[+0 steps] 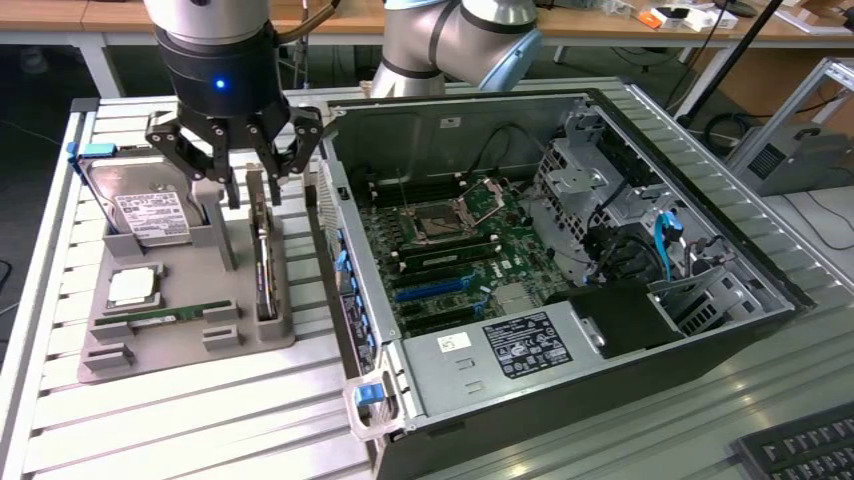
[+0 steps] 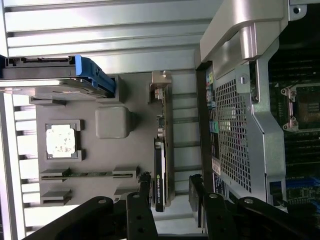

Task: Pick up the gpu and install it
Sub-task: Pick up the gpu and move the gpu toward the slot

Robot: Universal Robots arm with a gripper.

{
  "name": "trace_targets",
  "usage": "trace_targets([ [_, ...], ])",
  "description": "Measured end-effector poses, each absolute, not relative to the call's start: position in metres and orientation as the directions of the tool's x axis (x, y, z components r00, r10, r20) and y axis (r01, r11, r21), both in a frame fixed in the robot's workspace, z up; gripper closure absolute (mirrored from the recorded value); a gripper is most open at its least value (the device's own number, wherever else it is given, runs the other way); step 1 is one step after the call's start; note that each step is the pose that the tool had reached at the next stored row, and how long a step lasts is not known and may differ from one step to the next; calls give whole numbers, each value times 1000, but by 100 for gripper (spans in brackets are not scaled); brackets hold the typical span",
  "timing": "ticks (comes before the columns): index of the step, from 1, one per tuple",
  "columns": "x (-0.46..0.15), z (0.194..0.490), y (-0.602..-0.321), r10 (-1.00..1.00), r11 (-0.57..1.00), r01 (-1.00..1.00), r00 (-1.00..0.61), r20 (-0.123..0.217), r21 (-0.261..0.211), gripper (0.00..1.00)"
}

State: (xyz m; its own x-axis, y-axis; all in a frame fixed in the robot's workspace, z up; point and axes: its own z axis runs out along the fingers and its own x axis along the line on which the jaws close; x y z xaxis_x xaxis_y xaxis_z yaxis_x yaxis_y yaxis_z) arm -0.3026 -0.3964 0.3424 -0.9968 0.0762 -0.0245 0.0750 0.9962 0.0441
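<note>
Standing on edge in the grey holder [image 1: 180, 345], beside the computer case [image 1: 561, 345]: gpu [image 1: 267, 272]. Gripper [image 1: 240, 188] above one end, fingers [image 2: 196, 192] spread apart, card aligned with their gap.

In the exterior view, the far end of the gpu [image 1: 267, 270] shows between the gripper's open fingers. The arm [image 1: 214, 40] is cut off by the picture's top edge. Print on the hard drive [image 1: 147, 215] label is too small to read. The keyboard [image 1: 805, 450] is cut off at the corner.

In the wrist view, the gpu [image 2: 161, 165] stands edge-on, so its faces are hidden. The hard drive [image 2: 47, 82] runs past the picture's edge.
</note>
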Motion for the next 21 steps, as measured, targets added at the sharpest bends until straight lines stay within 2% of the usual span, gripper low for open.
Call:
trace_targets([
  [21,-303,337,-396,76,996,75,-997,-25,44,56],
])
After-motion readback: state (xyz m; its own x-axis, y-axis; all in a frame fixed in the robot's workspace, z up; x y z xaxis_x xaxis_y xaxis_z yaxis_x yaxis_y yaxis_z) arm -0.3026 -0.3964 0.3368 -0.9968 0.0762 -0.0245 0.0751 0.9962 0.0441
